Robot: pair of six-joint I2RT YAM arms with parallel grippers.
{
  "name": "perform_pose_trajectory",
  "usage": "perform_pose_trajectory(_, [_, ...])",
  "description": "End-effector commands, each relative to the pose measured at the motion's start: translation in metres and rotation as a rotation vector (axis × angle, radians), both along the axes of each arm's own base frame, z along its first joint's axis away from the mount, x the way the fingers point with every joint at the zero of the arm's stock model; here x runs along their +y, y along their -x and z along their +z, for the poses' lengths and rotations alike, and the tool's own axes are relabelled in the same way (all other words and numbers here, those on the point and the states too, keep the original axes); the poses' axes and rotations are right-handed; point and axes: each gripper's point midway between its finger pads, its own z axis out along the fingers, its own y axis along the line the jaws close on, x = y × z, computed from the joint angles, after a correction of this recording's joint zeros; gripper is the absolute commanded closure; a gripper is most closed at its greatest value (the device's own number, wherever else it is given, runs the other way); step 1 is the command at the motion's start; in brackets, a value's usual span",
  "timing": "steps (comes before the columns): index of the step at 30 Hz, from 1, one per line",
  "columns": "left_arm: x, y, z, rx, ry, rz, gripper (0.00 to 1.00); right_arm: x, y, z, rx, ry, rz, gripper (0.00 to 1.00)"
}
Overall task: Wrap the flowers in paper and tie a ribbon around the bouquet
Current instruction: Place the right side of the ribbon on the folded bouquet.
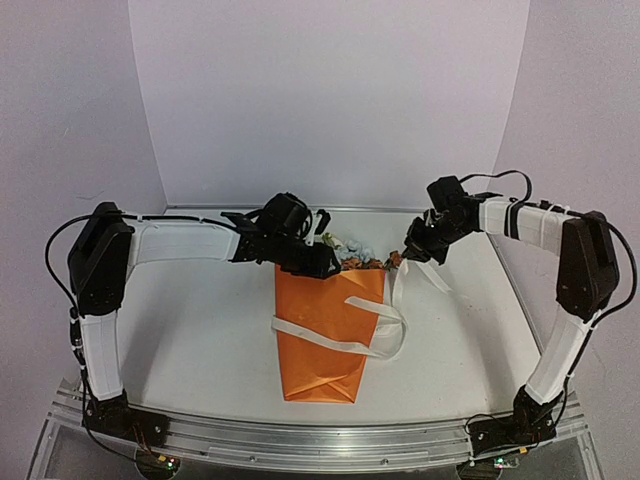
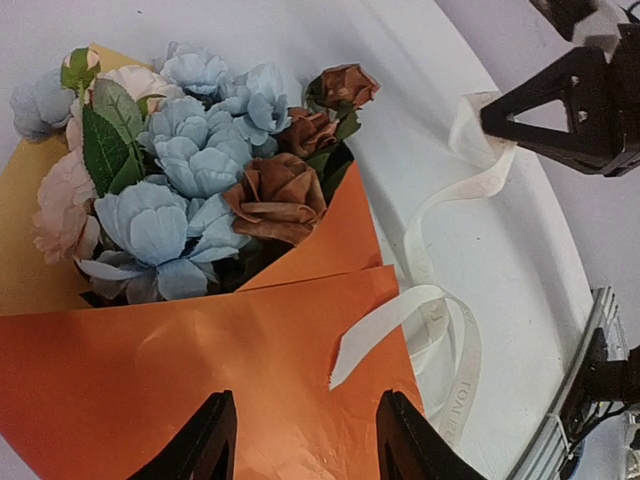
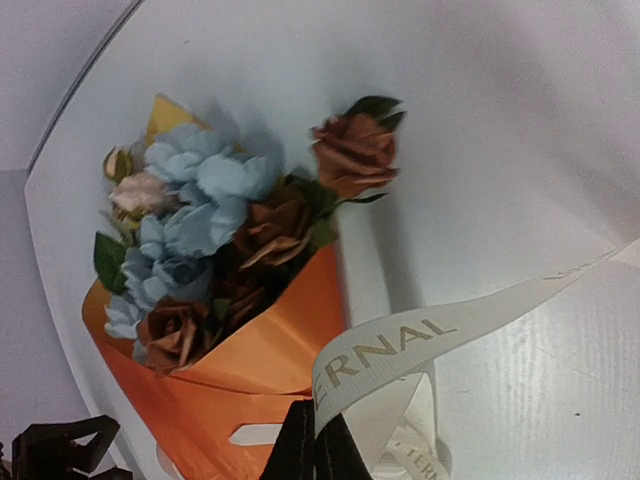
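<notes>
a: what's closest to us?
b: the metal rail with both arm bases on it, and behind it the white table.
a: and the bouquet?
b: it lies mid-table with the folded point toward us. the orange paper is wrapped around the stems, and the flowers spill out at the far end, blue, cream and rust.
a: how do the arms sit?
b: both are bent at the elbow and reach inward to the flower end. the left gripper hovers over the paper, fingers parted about halfway with nothing between them. the right gripper sits just right of the blooms, pinched tight on the ribbon.
a: where does the ribbon run?
b: across the paper's middle, looping at the right edge and then rising to that right gripper. one loose end rests on the paper.
a: any writing on it?
b: gold-brown capitals, "ernal". the other letters are too small to read.
</notes>
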Motion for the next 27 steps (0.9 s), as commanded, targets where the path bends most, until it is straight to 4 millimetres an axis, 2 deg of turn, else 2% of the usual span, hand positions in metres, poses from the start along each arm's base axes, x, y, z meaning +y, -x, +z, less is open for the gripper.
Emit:
perform_pose_trajectory(1, [0.022,-0.002,0.062,-0.043,0.189,-0.027,0.49,0.078,0.015,0.039,-0.066,-0.111,0.279,1.00])
perform_pose_trajectory(2, [0.033,-0.003,0.059,-0.007,0.219,-0.016,0.49,0.094,0.021,0.045,-0.081,-0.125,0.344,1.00])
perform_pose_trajectory(3, [0.043,-0.006,0.064,0.020,0.265,-0.009,0.48,0.110,0.033,0.047,-0.073,-0.139,0.412,1.00])
perform_pose_trajectory(5, [0.057,-0.004,0.061,0.075,0.301,-0.010,0.47,0.133,0.057,0.050,-0.084,-0.120,0.569,1.00])
perform_pose_trajectory(7, [0.066,-0.002,0.060,0.099,0.317,-0.007,0.46,0.147,0.087,0.046,-0.058,-0.088,0.704,0.97])
perform_pose_trajectory(9, [0.071,0.000,0.058,0.124,0.323,-0.002,0.46,0.150,0.104,0.034,-0.009,-0.070,0.752,0.80])
perform_pose_trajectory(12, [0.076,0.003,0.054,0.152,0.325,0.004,0.46,0.139,0.112,0.018,0.038,-0.031,0.728,0.59])
perform_pose_trajectory(16, [0.080,0.003,0.049,0.160,0.314,0.016,0.46,0.129,0.113,0.020,0.044,-0.003,0.673,0.41])
perform_pose_trajectory(19, [0.080,0.005,0.048,0.169,0.316,0.007,0.46,0.117,0.112,0.023,0.036,0.055,0.634,0.35])
perform_pose_trajectory(21, [0.080,0.006,0.048,0.174,0.319,0.001,0.46,0.100,0.111,0.020,0.028,0.133,0.601,0.33])
perform_pose_trajectory(24, [0.079,0.008,0.048,0.178,0.307,-0.015,0.46,0.065,0.121,0.002,0.019,0.271,0.588,0.25])
perform_pose_trajectory(27, [0.077,0.010,0.046,0.182,0.293,-0.029,0.46,0.031,0.130,-0.018,0.030,0.398,0.583,0.23])
